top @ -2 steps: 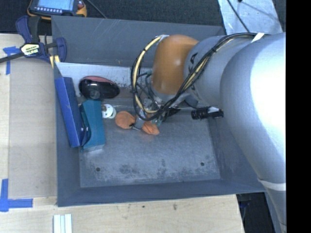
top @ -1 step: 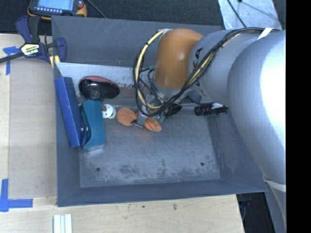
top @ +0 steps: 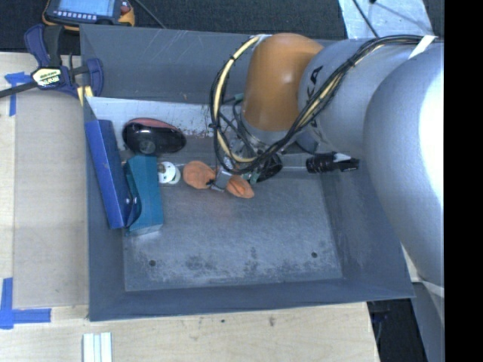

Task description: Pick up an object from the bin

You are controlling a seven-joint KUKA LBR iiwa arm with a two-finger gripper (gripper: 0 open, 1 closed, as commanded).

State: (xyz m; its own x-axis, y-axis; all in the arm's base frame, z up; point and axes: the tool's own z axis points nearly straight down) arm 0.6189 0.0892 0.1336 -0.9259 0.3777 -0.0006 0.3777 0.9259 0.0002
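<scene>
My gripper is low in the bin's back middle, under the arm's orange cover and its cables. It sits between two orange rounded pieces: one just to its left and one just to its right, both on the bin floor. I cannot tell whether they are one thing or two. A small white round thing lies further left.
A black oval thing with a red edge lies by the back wall. A teal box and a long blue flat thing lie along the left wall. The big grey arm covers the bin's right side.
</scene>
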